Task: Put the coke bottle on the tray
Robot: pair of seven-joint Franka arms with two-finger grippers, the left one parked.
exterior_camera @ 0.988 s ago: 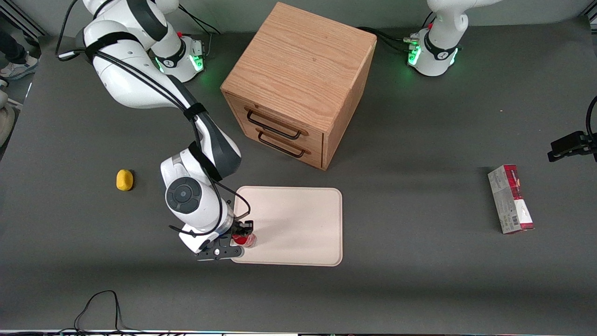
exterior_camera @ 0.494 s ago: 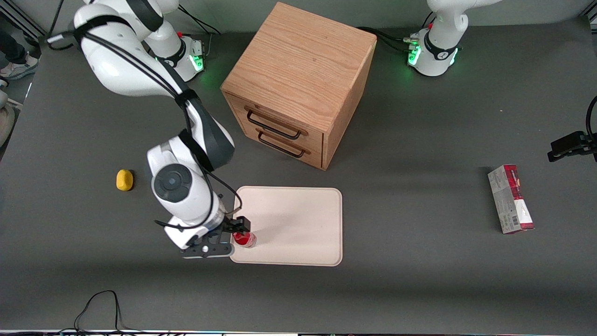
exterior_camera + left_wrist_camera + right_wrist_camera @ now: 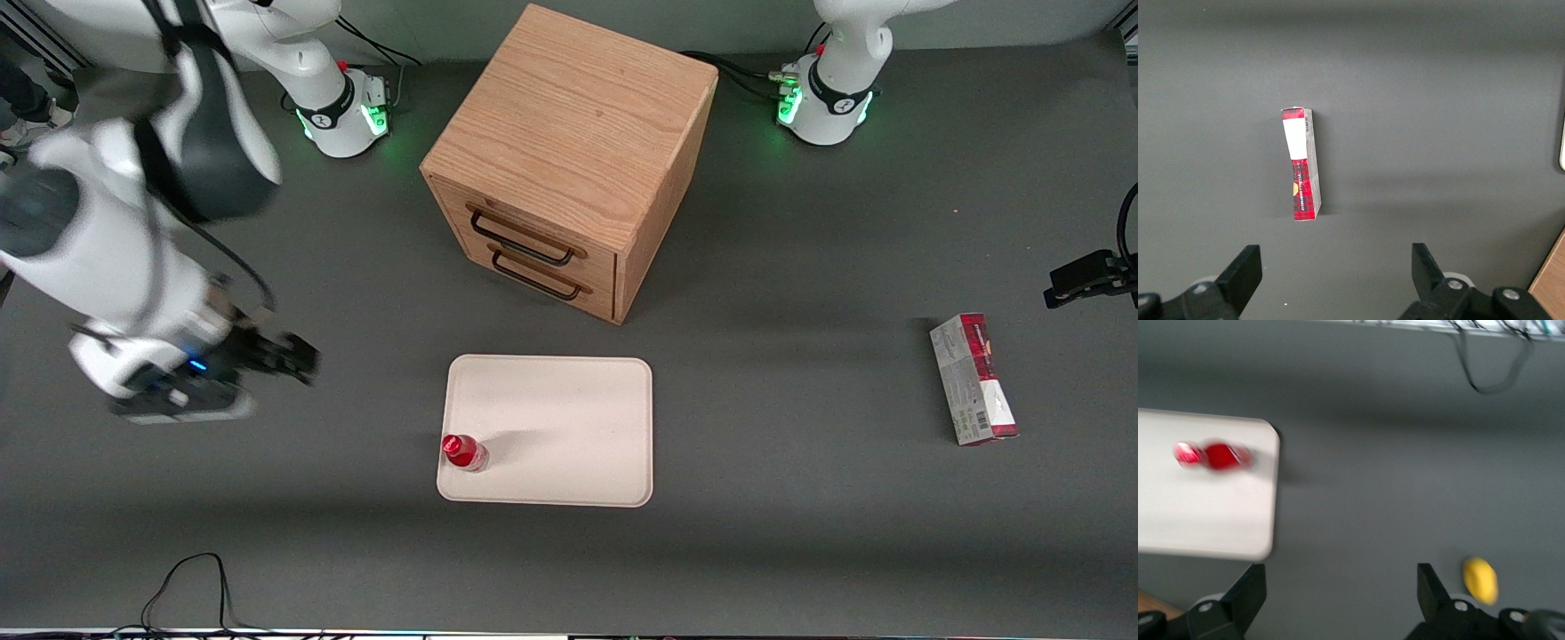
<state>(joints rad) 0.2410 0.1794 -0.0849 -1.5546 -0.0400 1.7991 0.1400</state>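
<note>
- The dark grey tabletop (image 3: 800, 551) holds a big wooden box with two drawers (image 3: 569, 160), and a large flat cream-white tray (image 3: 569, 418) lies in front of the drawers.
- The small red coke bottle with a red cap (image 3: 464, 452) stands upright on the tray, close to the tray's corner nearest the working arm's end and the front camera.
- Nothing else is on the tray.
- The right arm's gripper (image 3: 298, 356) hangs above the bare tabletop, well apart from the bottle, toward the working arm's end.
- Its fingers (image 3: 1248, 590) are spread wide and hold nothing.
- From the fingers, the bottle lies toward the tray and nearer the front camera.
- A small yellow lemon-like lump (image 3: 1480, 580) lies on the tabletop near the gripper.
- A red-and-grey carton (image 3: 973, 378) lies flat toward the parked arm's end.
- The job looks done, since the bottle is on the tray with nothing gripping it.
</note>
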